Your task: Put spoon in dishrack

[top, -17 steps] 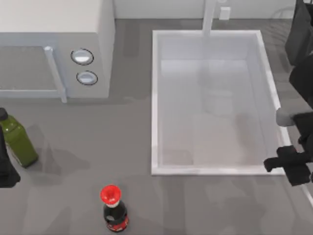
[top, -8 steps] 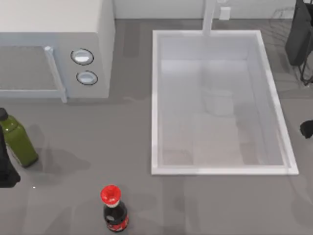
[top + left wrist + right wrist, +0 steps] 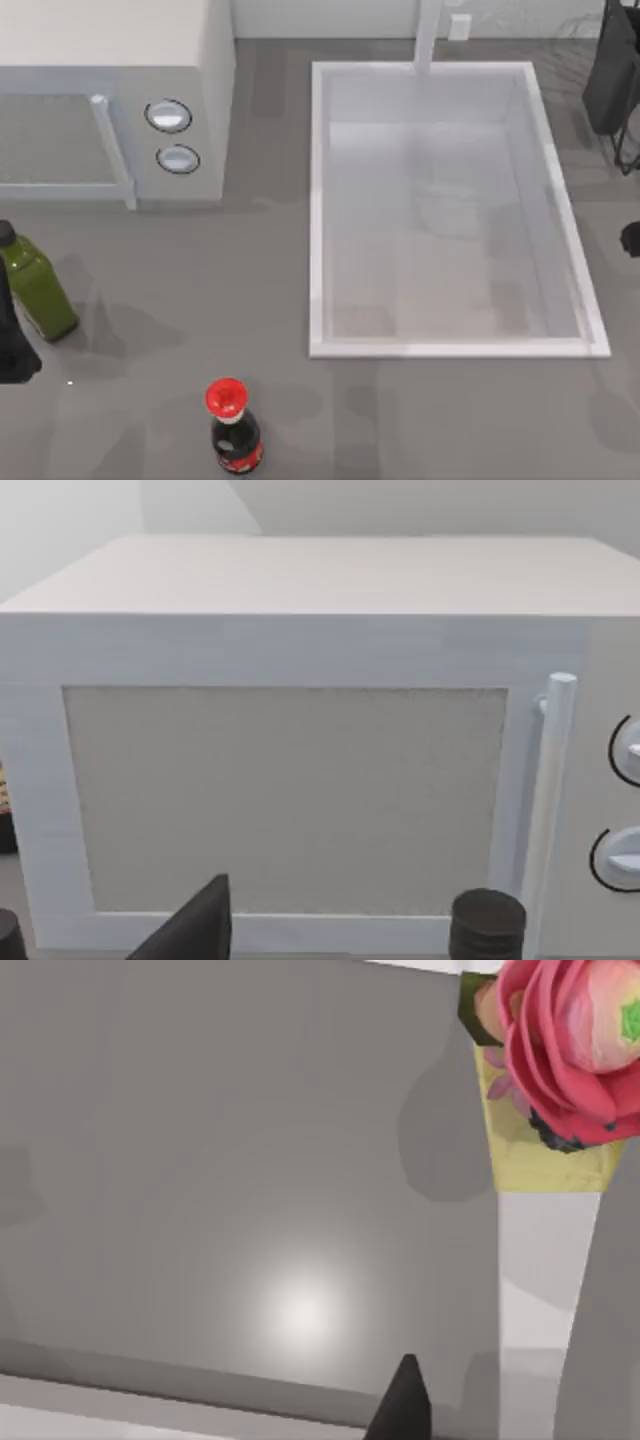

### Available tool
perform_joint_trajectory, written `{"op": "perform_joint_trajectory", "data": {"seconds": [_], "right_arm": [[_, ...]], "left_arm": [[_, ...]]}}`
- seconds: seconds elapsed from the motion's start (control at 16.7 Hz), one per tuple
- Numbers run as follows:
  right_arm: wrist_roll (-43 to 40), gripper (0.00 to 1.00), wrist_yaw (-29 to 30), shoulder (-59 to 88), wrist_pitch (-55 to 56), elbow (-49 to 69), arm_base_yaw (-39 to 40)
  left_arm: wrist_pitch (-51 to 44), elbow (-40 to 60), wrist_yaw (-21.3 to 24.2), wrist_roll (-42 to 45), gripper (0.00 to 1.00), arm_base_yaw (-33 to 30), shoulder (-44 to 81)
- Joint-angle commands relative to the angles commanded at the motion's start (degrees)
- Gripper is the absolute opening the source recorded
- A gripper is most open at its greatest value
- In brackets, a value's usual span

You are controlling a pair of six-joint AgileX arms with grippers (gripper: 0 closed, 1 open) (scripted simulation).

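Note:
The spoon is out of view. The dishrack is a dark shape with thin wire bars at the table's far right, cut off by the top view's edge. A small dark part of my right gripper pokes in at the right edge, in front of the rack and right of the sink. The right wrist view has a dark tip of it over bare grey surface. My left gripper is parked at the left edge, next to a green bottle.
A large white sink fills the middle right. A white microwave stands at the back left and faces the left wrist camera. A red-capped dark bottle stands near the front. A pink flower in a yellow pot appears in the right wrist view.
My right arm has pulled away to the right, from over the sink's front right corner to almost off the top view. The left arm and bottles have not moved.

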Motion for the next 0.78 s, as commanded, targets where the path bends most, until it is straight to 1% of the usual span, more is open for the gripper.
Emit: {"op": "perform_joint_trajectory", "data": {"seconds": [0.12, 0.3, 0.78], "right_arm": [[-0.89, 0.00, -2.65, -1.33, 4.89, -0.50, -3.97], [-2.54, 0.00, -7.97, -3.91, 15.94, -1.96, -12.42], [-7.87, 0.00, -24.60, -13.71, 56.16, -8.32, -40.15]], "left_arm": [[0.00, 0.00, 0.00, 0.00, 1.00, 0.00, 0.00], [0.00, 0.00, 0.00, 0.00, 1.00, 0.00, 0.00], [0.00, 0.00, 0.00, 0.00, 1.00, 0.00, 0.00]]}}
